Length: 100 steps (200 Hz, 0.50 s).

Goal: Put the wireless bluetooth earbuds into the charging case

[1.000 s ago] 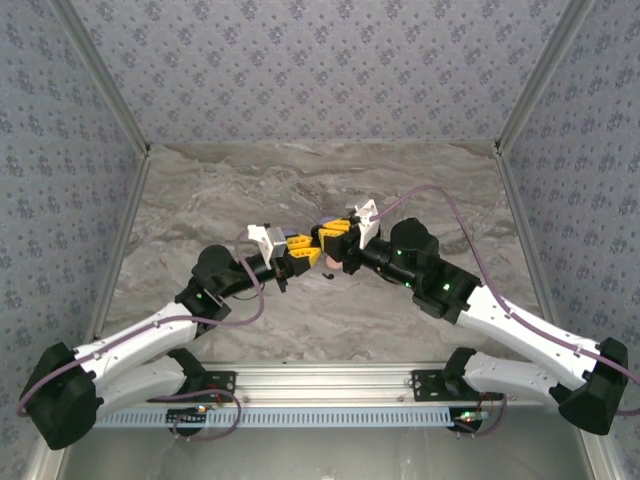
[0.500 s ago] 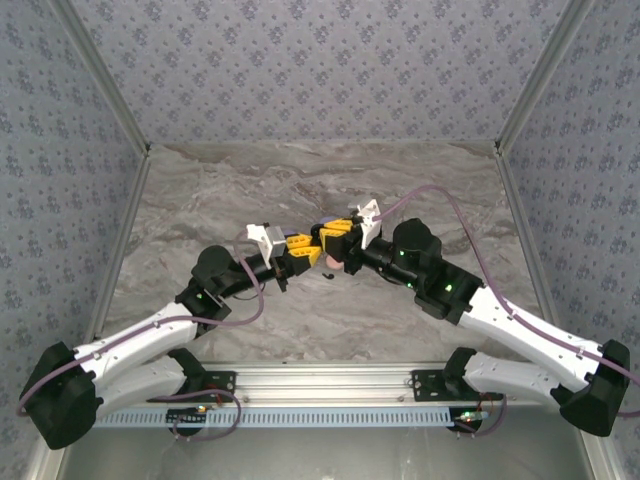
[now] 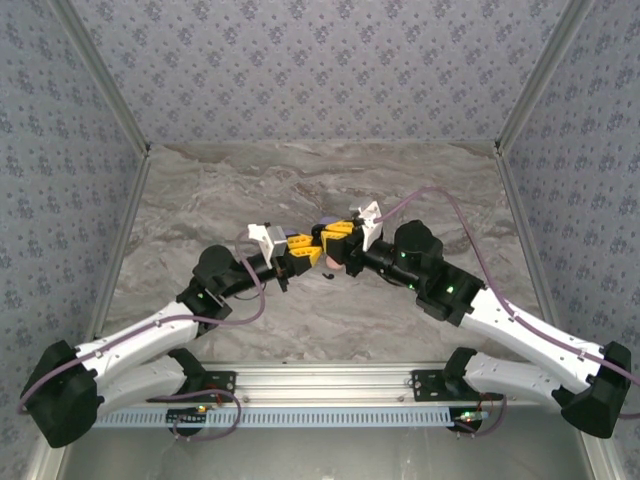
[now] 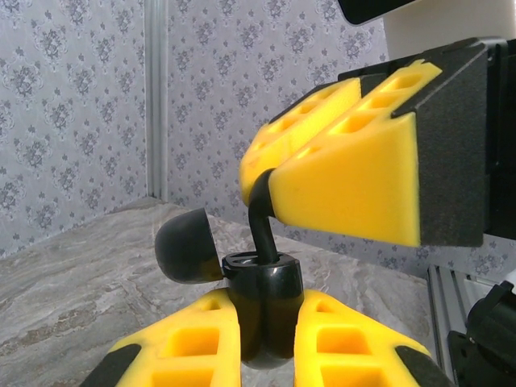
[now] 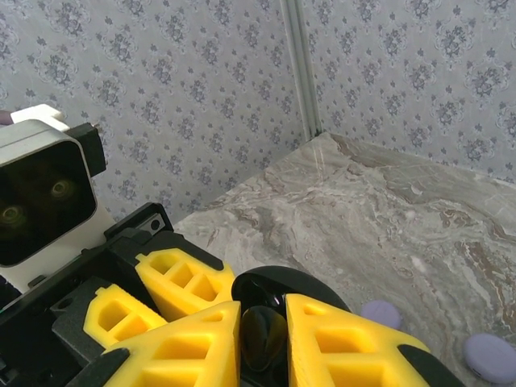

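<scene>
Your left claw (image 4: 268, 334) and right claw (image 5: 262, 339) meet nose to nose over the middle of the marbled table (image 5: 387, 210), both closed on something. The left one clamps the black case (image 4: 262, 282) upright between its yellow pads (image 4: 347, 347), the lid (image 4: 184, 246) swung open to one side. Two lilac discs (image 5: 492, 357) lie on the table beside the right claw. That claw pinches a black earbud (image 4: 260, 218) from above, its curved stem pointing down and reaching into the case's open top.
</scene>
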Each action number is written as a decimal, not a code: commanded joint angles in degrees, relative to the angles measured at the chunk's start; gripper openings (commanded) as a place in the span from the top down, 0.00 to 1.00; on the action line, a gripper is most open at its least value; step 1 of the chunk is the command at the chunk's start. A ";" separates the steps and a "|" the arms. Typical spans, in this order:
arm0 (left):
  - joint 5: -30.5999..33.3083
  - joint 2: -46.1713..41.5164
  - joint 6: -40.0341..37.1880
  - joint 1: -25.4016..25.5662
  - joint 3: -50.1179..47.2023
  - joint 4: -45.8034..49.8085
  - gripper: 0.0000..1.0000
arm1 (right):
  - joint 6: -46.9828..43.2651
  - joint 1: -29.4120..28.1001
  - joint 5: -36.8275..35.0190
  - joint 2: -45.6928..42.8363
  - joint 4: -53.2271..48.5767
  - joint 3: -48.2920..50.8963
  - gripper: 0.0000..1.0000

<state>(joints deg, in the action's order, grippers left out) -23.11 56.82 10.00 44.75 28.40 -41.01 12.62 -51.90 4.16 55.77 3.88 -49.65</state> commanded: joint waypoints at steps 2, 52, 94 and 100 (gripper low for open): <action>1.67 0.55 0.86 0.01 1.79 -4.15 1.00 | 1.13 -0.41 3.68 0.76 -1.96 -0.11 0.78; 1.66 0.75 0.83 0.03 1.74 -4.47 1.00 | 1.52 -0.30 3.79 1.72 -2.80 -1.10 0.76; 1.67 1.44 0.95 0.03 1.67 -5.02 1.00 | 2.27 0.21 5.06 2.32 -3.39 -3.14 0.68; 1.61 1.63 1.01 0.01 1.58 -5.16 1.00 | 2.40 0.35 4.94 2.37 -3.69 -3.55 0.67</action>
<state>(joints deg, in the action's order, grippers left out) -22.24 57.71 10.17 44.75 28.40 -41.87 13.85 -51.70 6.35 57.45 2.09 -50.37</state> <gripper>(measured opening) 0.157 0.308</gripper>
